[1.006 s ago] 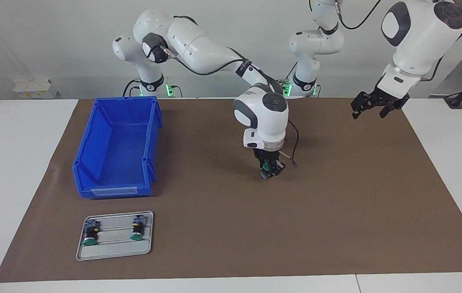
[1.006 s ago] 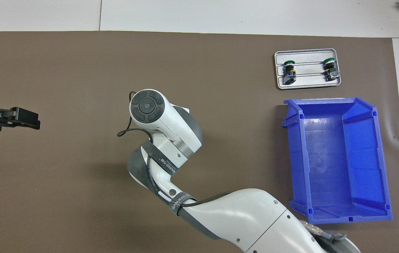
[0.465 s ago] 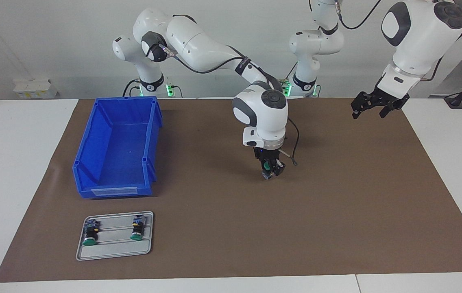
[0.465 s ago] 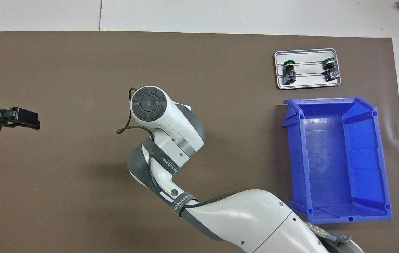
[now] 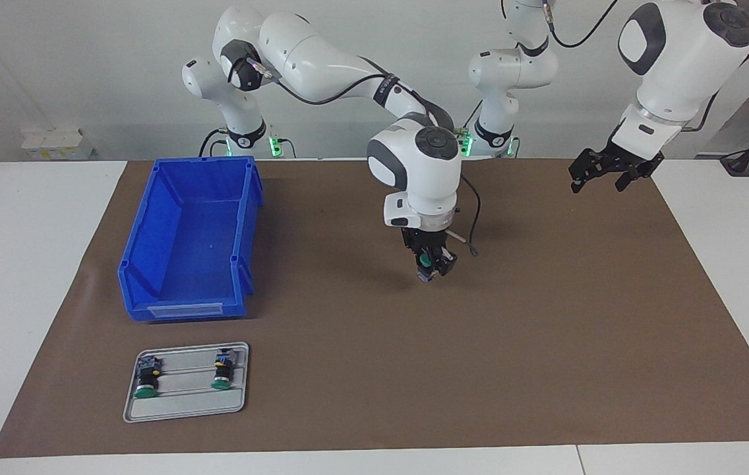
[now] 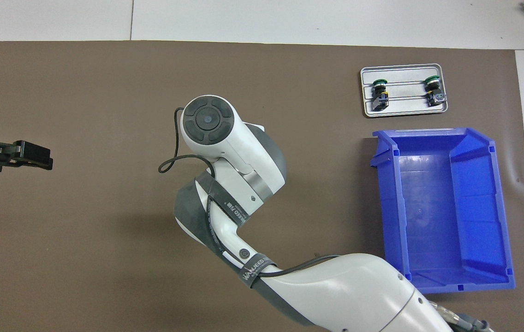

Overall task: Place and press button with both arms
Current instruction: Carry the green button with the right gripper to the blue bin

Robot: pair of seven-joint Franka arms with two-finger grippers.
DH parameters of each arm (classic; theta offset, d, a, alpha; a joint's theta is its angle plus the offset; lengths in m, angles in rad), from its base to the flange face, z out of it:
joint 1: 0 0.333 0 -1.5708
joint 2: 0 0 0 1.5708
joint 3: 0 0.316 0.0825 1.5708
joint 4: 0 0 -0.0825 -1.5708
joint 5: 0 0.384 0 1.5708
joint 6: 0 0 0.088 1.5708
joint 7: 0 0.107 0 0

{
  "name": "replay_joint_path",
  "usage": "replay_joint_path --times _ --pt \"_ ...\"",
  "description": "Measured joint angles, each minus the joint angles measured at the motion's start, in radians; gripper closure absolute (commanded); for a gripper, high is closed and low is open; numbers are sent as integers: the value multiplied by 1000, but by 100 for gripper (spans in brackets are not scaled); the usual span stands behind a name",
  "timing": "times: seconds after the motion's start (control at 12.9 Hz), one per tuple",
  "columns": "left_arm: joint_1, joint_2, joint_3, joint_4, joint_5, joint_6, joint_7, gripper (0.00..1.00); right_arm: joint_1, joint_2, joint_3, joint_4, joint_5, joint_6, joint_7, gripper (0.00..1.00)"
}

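We have the right gripper (image 5: pixel 432 272) raised over the middle of the brown mat (image 5: pixel 546 343), pointing straight down, its jaws clamped on the button (image 5: pixel 428 269); a speck of green cap shows between the fingers, and the grip looks snug, though from here we can only just make it out. In the overhead view the wrist hides the button altogether. The left gripper (image 5: pixel 600 173) hangs in the air over the mat at the left arm's end, about midway between the robots and the far edge, jaws spread wide and holding nothing; that arm waits. At the right arm's end of the worktop (image 5: pixel 18 264) sits the blue bin (image 5: pixel 190 237). Farther from the robots than the bin lies the grey tray (image 5: pixel 186 408), and we count two spare buttons (image 5: pixel 146 379) (image 5: pixel 222 372) lying on it, well apart.
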Motion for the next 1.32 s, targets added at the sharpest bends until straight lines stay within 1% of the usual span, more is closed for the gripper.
replay_joint_path --times 0.15,0.46,0.62,0.77,1.01,1.16,1.32 --pt "0 0 0 0 0 0 0 0 -52 -91 0 -93 8 -13 -127 100" --pt "0 0 0 0 0 0 0 0 -176 -319 -2 -329 31 -51 -428 100" --pt "0 0 0 0 0 0 0 0 -235 -407 -3 -388 32 -110 -572 100" --pt "0 0 0 0 0 0 0 0 -303 -472 -5 -426 32 -147 -720 100" --pt "0 0 0 0 0 0 0 0 -413 -555 -6 -513 33 -153 -957 100" --pt "0 0 0 0 0 0 0 0 -482 -586 -7 -568 34 -151 -1107 100" --pt "0 0 0 0 0 0 0 0 -544 -594 -8 -608 34 -118 -1245 100"
